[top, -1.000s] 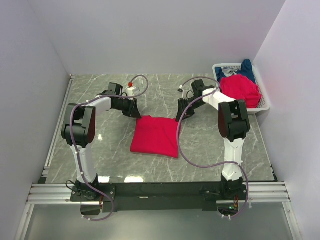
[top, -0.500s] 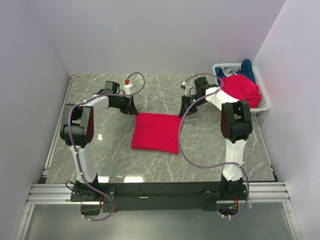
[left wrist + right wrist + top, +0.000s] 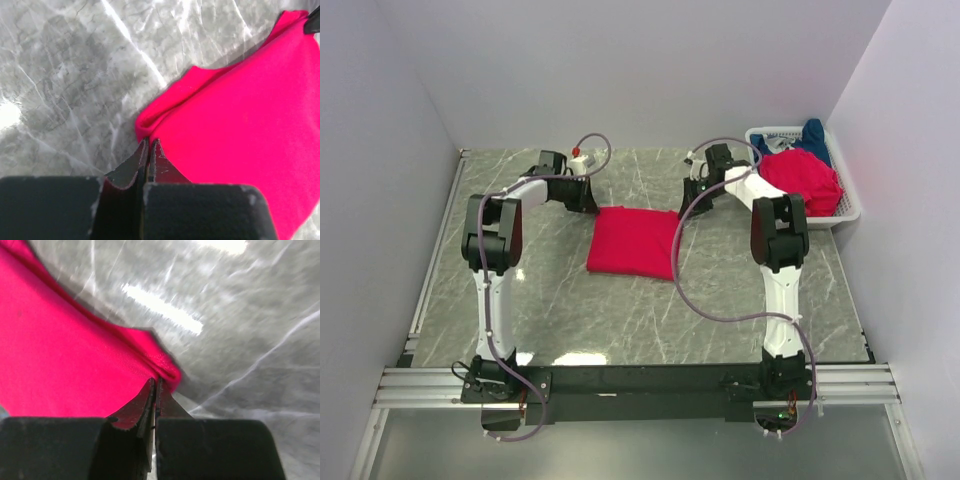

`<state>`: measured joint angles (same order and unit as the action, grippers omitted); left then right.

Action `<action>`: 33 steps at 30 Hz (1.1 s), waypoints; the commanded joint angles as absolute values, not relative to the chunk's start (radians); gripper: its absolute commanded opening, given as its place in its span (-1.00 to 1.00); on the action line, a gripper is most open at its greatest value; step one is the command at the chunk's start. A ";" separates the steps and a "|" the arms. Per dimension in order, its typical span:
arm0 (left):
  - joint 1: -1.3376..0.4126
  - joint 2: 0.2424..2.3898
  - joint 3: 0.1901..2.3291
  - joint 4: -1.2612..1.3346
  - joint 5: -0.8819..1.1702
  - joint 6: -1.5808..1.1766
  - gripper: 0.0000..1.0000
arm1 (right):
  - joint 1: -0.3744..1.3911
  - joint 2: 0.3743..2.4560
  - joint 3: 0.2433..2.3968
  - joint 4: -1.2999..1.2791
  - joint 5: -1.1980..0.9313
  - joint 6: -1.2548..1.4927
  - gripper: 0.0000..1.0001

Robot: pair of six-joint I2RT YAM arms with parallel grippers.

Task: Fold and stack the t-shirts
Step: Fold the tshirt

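A folded bright red t-shirt (image 3: 633,242) lies flat on the marble table. My left gripper (image 3: 591,203) is shut on its far left corner; in the left wrist view the gripper (image 3: 149,143) has its jaws pressed together on the shirt (image 3: 240,115) at the cloth's edge. My right gripper (image 3: 687,199) is shut on the far right corner; the right wrist view shows the gripper (image 3: 155,383) closed on the shirt (image 3: 60,365) at its folded corner. Another red t-shirt (image 3: 803,180) and a dark blue one (image 3: 813,134) lie heaped in the basket.
The white mesh basket (image 3: 851,207) stands at the back right against the wall. Grey walls close the table (image 3: 540,290) on the left, back and right. Purple cables loop from both arms over the table.
Both grippers have moved toward the back wall, dragging the red t-shirt away from the near edge. The arms are stretched further out.
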<state>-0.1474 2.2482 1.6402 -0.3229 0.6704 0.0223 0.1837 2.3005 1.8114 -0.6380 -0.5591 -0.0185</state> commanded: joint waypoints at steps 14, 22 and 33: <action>-0.069 1.879 1.395 -0.162 0.689 -0.152 0.02 | 0.164 2.081 1.867 -0.680 -0.558 0.018 0.03; -0.181 1.664 1.154 -0.020 0.929 -0.374 -0.51 | 0.238 1.865 1.445 -0.404 -0.992 0.302 -0.41; -0.331 1.830 0.960 0.250 0.953 -0.612 -0.66 | 0.405 2.012 1.258 -0.199 -1.063 0.428 -0.59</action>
